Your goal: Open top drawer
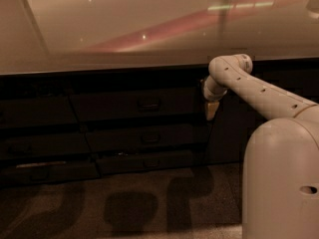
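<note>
Dark grey fronts fill the band under the pale, glossy counter in the camera view, and the top drawer is the tallest and widest of the middle stack, directly beneath the counter's front edge. It looks shut, with its face flush with the fronts around it. A small black loop handle sits at the centre of its flat front, and its long axis runs level, parallel to the counter's front edge. Two shallower drawers lie below it, and another stack stands toward the counter's left end.

The tool hangs pointing down at the right end of the top drawer, just beside its right edge and at about handle height. It is carried by the cream arm, which reaches in from the robot's body at lower right. I cannot tell whether the tool is apart or together, and it is clamped on nothing that shows.

The handle lies well apart from the tool, along the drawer's length toward the counter's left end. As I judge it, the coming move is a closing of the tool in place at the drawer's right end, followed by a pull straight out from the front toward the floor space before it.
</note>
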`<state>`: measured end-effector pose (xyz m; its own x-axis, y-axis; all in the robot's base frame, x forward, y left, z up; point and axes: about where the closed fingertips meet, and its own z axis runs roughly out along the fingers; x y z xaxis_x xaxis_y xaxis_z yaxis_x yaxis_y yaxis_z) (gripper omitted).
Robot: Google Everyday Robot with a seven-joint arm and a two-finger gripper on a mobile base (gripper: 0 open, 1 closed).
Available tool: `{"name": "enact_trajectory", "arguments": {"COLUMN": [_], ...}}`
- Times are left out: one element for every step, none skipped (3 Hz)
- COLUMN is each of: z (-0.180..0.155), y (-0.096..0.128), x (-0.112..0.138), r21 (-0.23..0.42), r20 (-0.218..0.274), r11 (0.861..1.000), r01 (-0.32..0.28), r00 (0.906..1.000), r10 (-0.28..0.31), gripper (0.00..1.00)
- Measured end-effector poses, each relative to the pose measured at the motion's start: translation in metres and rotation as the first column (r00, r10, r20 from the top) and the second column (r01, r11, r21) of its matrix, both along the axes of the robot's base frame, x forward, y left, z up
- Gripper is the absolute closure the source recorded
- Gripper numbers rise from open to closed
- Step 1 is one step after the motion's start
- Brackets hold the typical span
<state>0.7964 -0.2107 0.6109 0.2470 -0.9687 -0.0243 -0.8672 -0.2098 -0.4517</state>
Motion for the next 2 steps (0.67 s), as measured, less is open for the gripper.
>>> {"name": "enact_trajectory", "arguments": {"z": [0.0, -0.0001], "y": [0.0, 0.0], "x": [0.0, 0.0], "r21": [0.0, 0.0], "r20": [0.0, 0.0], "r11": [1.0, 1.0], "r01": [0.0, 0.0], "r00": [1.0, 1.0], "r10": [0.0, 0.0], "gripper": [0.19, 0.42]}}
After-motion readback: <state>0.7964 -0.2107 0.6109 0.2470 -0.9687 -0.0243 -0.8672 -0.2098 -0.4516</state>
